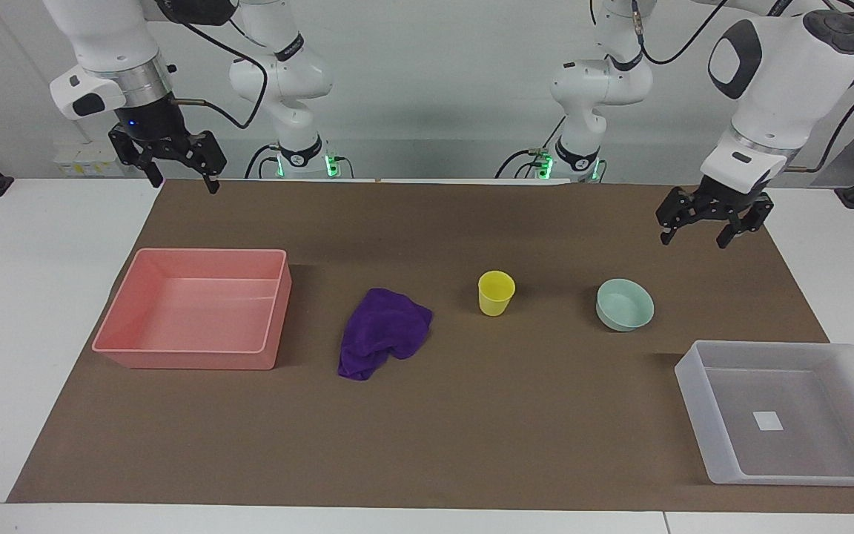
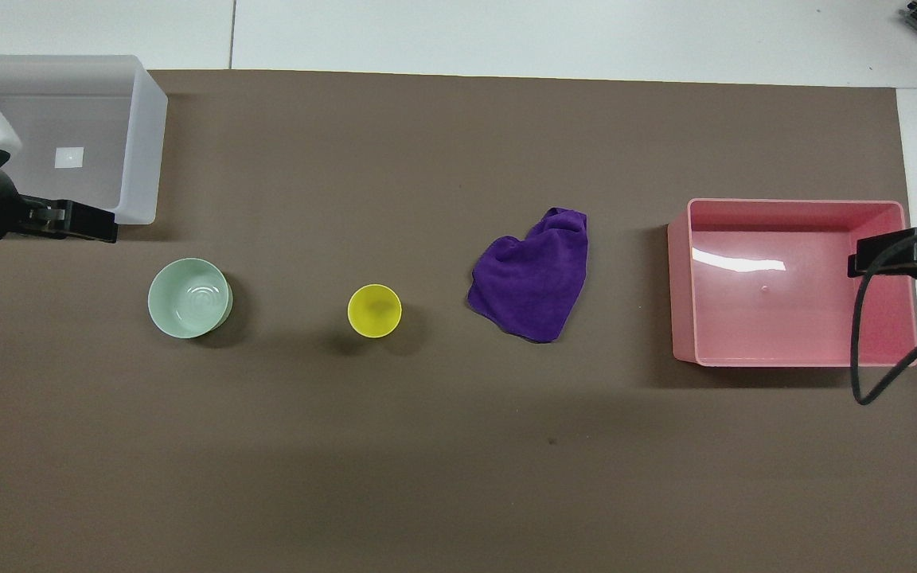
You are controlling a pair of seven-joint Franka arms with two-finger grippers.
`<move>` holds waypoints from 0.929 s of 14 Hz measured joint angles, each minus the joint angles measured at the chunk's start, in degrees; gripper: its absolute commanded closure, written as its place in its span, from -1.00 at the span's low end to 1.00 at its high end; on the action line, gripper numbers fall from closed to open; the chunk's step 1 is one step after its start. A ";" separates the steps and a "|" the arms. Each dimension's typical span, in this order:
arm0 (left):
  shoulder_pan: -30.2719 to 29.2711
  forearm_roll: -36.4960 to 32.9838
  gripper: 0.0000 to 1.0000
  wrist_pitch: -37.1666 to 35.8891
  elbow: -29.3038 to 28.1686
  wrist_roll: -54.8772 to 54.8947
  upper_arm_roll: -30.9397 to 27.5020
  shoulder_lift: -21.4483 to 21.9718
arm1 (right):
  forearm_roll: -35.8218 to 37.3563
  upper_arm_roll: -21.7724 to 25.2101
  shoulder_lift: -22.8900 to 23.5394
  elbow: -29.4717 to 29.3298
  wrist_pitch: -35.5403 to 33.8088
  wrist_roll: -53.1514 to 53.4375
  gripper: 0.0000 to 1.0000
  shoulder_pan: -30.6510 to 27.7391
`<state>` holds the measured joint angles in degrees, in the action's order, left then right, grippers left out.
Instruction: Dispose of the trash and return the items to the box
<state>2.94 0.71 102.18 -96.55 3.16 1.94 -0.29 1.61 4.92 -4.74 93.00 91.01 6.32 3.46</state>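
Left gripper (image 1: 700, 239) spread, empty, up in the air over the brown mat (image 1: 471, 415) at the left arm's end. Right gripper (image 1: 181, 182) spread, empty, over the pink tray. On the mat in a row, all apart: shallow mint-green bowl (image 1: 625, 304), small yellow plastic cup (image 1: 496, 292), crumpled deep-purple fabric cloth (image 1: 381, 332), pink rectangular tray (image 1: 197, 360). Translucent whitish-grey plastic box (image 1: 701, 415) sits farther from the robots than the bowl.

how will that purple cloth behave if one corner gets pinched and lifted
The crumpled deep-purple fabric cloth lies in soft folds on the brown mat, so it will probably droop and unfurl rather than hold its shape. It looks light, and its bunched ridges should offer an easy pinch. Pushed, it would likely bunch up rather than slide cleanly.
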 measured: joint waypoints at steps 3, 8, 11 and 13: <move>-0.05 0.00 -1.00 1.74 -2.22 0.00 0.00 0.12 | -0.03 0.00 0.00 0.05 0.00 0.00 -1.00 0.02; -0.17 -0.01 -1.00 11.87 -12.38 -0.01 0.00 0.19 | -0.03 0.00 0.00 0.11 0.00 0.00 -1.00 0.02; -0.23 -0.01 -1.00 19.96 -19.76 -0.24 0.00 0.16 | -0.03 0.00 0.00 0.11 0.00 0.00 -1.00 0.02; -0.40 -0.01 -1.00 24.58 -23.92 -0.49 -0.01 0.12 | -0.03 0.00 0.00 0.11 0.01 0.00 -1.00 0.02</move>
<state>2.54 0.70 126.76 -120.46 2.67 1.92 -0.17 1.58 4.92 -4.74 93.11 91.02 6.32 3.48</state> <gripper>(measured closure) 0.000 0.000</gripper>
